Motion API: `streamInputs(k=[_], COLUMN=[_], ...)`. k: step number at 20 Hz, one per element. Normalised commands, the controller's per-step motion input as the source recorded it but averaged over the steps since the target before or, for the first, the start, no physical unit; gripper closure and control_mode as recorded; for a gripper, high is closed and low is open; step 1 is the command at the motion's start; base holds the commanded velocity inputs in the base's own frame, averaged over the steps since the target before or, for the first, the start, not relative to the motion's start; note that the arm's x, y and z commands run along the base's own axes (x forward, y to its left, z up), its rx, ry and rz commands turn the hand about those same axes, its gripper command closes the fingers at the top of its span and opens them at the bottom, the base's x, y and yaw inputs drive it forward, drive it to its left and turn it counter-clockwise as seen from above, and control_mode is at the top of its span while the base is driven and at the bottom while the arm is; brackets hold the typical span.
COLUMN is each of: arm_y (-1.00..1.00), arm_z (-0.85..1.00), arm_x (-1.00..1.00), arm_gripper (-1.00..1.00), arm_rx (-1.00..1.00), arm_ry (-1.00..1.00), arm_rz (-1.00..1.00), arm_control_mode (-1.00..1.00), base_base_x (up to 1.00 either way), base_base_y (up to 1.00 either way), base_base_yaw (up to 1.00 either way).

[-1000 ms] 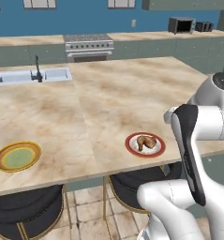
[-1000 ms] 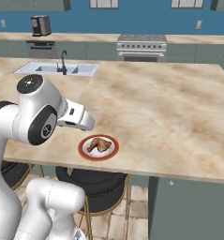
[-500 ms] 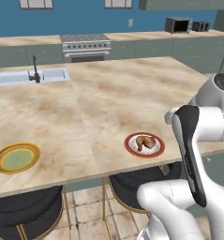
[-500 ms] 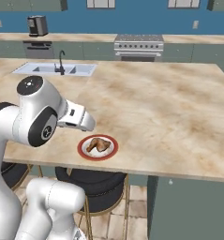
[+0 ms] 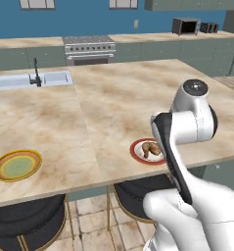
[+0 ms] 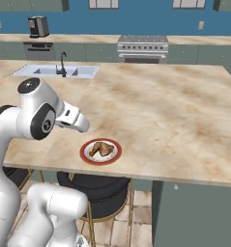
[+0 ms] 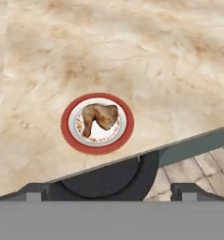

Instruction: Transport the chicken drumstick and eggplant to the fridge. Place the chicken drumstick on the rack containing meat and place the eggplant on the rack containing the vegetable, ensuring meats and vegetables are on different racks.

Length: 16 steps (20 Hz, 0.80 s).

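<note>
Hand view: chicken drumstick (image 7: 99, 117) sits centred on a red-rimmed plate (image 7: 66, 125), the plate near the marble island counter's (image 7: 132, 51) front edge, a dark round stool seat (image 7: 108, 180) just below that edge. My gripper (image 7: 111, 191) hangs above the plate with its jaws spread fully wide, holding nothing; the two dark finger tips (image 7: 33, 192) stand far apart at the bottom of the view.

Step in hand, as I judge it: get down to the drumstick and pick it up. To do it well I should come straight down over the plate, line my jaws across the narrow bone end rather than the fat end, and close gently so the meat does not skid on the glossy plate.

Drumstick: golden-brown, lumpy, tapering, likely slippery skin. Plate: flat, round, white centre with a speckled band, smooth red rim. Counter: polished beige marble, veined.

Left base view: a yellow-green plate (image 5: 16, 165) lies well left of the red-rimmed one, and a steel sink (image 5: 30, 80) sits further back. Eggplant and fridge: cannot place either.
</note>
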Motion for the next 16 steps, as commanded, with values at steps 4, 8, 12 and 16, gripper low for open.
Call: streamInputs(k=[4, 8, 12, 16], arm_y=[0.31, 0.07, 0.0, 0.0], arm_z=[-0.49, -0.31, -0.27, -0.27], arm_x=[0.56, 0.43, 0.24, 0.09], arm_gripper=[-1.0, -1.0, -1.0, -1.0], arm_rx=[0.0, 0.11, 0.15, 0.19], arm_ry=[0.14, 0.19, 0.17, 0.18], arm_rz=[-0.31, -0.25, -0.08, -0.01], arm_control_mode=[-1.0, -1.0, -1.0, -1.0], base_base_x=[0.0, 0.0, 0.0, 0.0], base_base_y=[0.0, 0.0, 0.0, 0.0], base_base_yaw=[0.0, 0.0, 0.0, 0.0])
